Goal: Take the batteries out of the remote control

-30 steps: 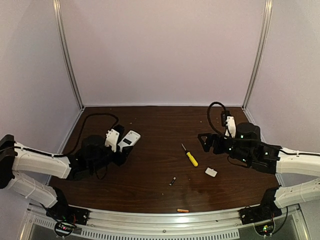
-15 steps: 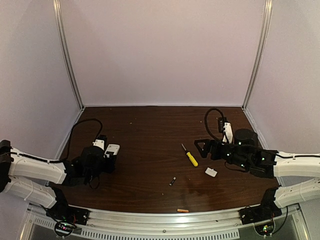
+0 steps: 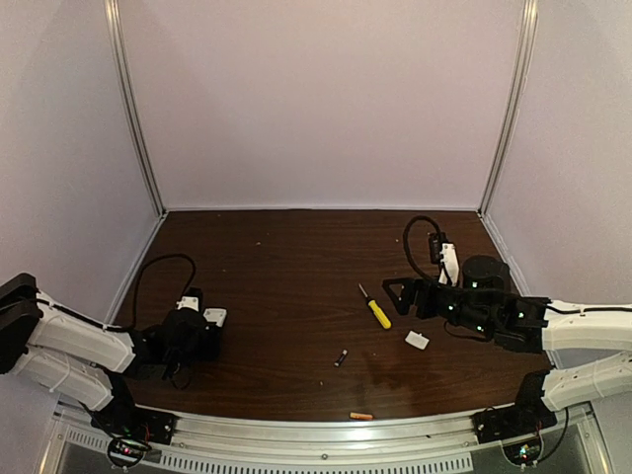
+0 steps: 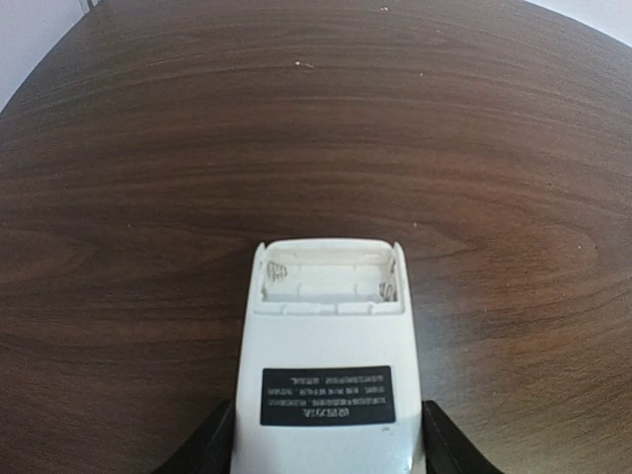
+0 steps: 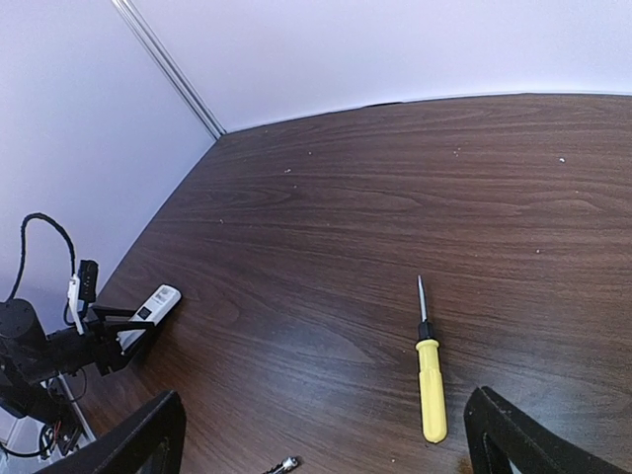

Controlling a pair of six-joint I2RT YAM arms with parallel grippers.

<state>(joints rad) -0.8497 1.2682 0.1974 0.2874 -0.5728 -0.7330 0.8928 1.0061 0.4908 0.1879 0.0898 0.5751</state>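
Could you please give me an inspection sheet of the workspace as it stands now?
Surface: dark wood table, a few pale specks.
Job's things: remote control back up, compartment open and empty; dark battery and orange battery loose on the table.
Clutter: yellow screwdriver, white chip.
Grippers: left claw shut on the remote control; right claw open, holding nothing.
Cables: left cable and right cable, black loops by the wrists.
Surroundings: pale walls; metal rails in the corners and along the front edge.

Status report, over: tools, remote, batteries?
Left tool shut on remote control, bay open, empty. Right tool open, holding nothing. Dark battery and orange battery loose on table. Screwdriver lying just ahead of right tool.
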